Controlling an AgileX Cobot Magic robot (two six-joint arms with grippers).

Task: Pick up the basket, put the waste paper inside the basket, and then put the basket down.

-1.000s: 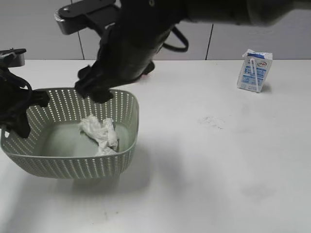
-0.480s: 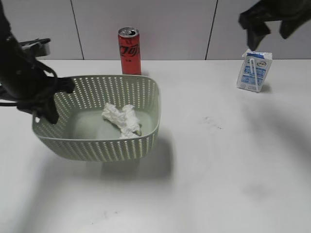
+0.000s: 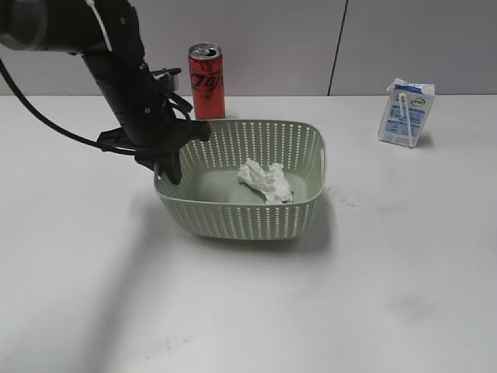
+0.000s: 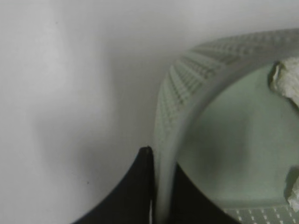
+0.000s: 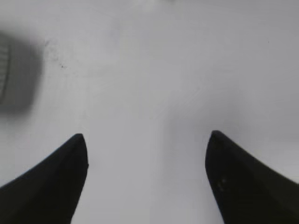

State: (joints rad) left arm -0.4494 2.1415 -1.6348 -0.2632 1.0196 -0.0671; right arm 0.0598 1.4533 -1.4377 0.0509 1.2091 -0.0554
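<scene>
Green basket (image 3: 242,214) wall pinched by left pincer (image 3: 167,159).

Looks like a robot test lab: bare white counter (image 3: 404,256), plain grey panelled wall (image 3: 404,39), staged red soda can (image 3: 206,80) and drink carton (image 3: 408,113).

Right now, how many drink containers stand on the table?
2: a red can at the back, behind the basket, and a carton at the far right. Nothing else seems hidden.
</scene>
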